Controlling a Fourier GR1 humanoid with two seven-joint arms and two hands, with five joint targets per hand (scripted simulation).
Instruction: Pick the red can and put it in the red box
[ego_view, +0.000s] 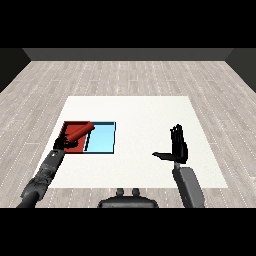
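You had the red can (80, 131) lying tilted on its side over the red tray (70, 125), its upper end reaching toward the tray's right wall, next to the light blue tray (102, 139). Your left hand (61, 143) was at the can's lower end, low over the red tray; the fingers were too dark and small against the tray for you to tell whether they were curled round the can or had let go. Your right hand (177, 145) stood well apart, raised above the white table (150, 115), fingers straight up and thumb spread to the side, holding nothing. By my judgement the carrying was done: the can was at the red tray. What was left, as far as could be told, was for you to release it, if not already released, and draw the left hand clear.
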